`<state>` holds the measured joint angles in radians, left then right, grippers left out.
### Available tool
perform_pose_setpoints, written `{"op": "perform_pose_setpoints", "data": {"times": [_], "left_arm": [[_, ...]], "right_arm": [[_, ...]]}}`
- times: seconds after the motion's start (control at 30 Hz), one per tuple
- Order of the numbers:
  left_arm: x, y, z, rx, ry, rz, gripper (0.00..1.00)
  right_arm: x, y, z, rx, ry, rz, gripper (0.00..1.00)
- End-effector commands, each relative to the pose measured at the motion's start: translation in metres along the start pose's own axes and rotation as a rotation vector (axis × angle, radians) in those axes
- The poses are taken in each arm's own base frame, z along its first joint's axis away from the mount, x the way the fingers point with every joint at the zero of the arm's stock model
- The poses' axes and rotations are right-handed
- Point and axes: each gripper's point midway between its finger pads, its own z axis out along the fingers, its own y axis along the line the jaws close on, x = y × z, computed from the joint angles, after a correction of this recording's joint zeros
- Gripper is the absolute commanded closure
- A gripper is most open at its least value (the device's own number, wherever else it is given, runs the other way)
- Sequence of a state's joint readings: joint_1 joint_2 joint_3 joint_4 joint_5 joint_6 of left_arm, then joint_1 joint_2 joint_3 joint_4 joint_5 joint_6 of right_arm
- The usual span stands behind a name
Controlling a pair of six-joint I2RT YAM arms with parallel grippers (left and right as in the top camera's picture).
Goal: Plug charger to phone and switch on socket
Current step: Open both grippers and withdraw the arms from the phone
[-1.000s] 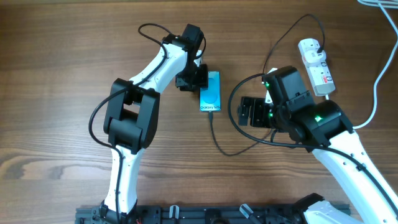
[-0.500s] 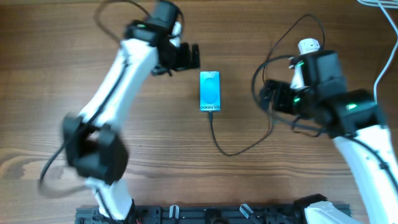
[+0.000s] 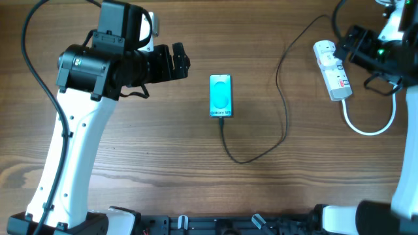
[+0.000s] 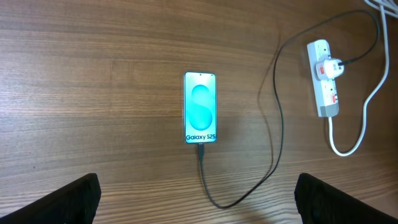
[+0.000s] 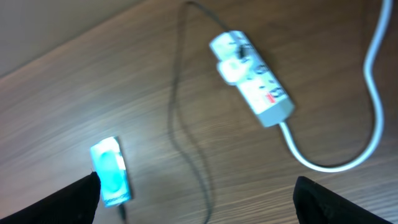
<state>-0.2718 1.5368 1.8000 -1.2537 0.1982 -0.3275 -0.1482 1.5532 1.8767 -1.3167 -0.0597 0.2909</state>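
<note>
The phone [image 3: 221,96] lies screen up in the middle of the table, its cyan screen lit. The charger's black cable [image 3: 285,104] runs from the phone's bottom edge, where its connector tip [image 4: 200,147] sits, in a loop up to a white plug head [image 4: 330,66] seated in the socket [image 3: 334,79]. My left gripper [image 3: 181,62] hovers open to the left of the phone. Up at the right, my right gripper [image 3: 358,44] stands open beside the socket. Both wrist views show wide-apart fingers [image 4: 78,199] [image 5: 74,199] with nothing between them.
The socket's thick white cord [image 3: 372,124] curls at the right edge and leaves at the top right corner. Small red switches [image 4: 334,98] mark the socket face. A dark rail [image 3: 215,225] runs along the table's near edge.
Both arms have drawn back from the phone: the left one opened and rose to the left, the right one swung to the upper right beside the socket. The phone stayed put.
</note>
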Motion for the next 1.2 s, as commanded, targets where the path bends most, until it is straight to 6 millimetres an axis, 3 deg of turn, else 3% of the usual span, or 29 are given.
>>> {"op": "perform_pose_setpoints", "data": {"times": [0.0, 0.17, 0.27, 0.4, 0.53, 0.7, 1.17], "left_arm": [[-0.002, 0.003, -0.005, -0.007, -0.017, 0.003, 0.00], [-0.002, 0.003, -0.005, -0.007, -0.016, 0.003, 0.00], [-0.002, 0.003, -0.005, -0.007, -0.016, 0.003, 0.00], [-0.002, 0.003, -0.005, -0.007, -0.017, 0.003, 0.00], [-0.002, 0.003, -0.005, -0.007, -0.017, 0.003, 0.00], [-0.002, 0.003, -0.005, -0.007, -0.016, 0.003, 0.00], [-0.002, 0.003, -0.005, -0.007, -0.017, 0.003, 0.00]], "right_arm": [[-0.009, -0.021, 0.016, 0.060, 0.017, 0.020, 0.00], [-0.008, -0.016, 0.027, 0.026, 0.047, 0.027, 0.00], [-0.018, -0.015, 0.027, 0.027, 0.006, 0.023, 0.00], [-0.040, -0.051, 0.028, 0.236, -0.097, 0.063, 0.00], [-0.046, -0.089, 0.030, 0.454, -0.145, 0.187, 0.00], [-0.044, -0.105, 0.061, 0.495, -0.081, 0.206, 0.01], [-0.034, -0.120, 0.162, 0.473, 0.070, 0.228, 0.00]]}}
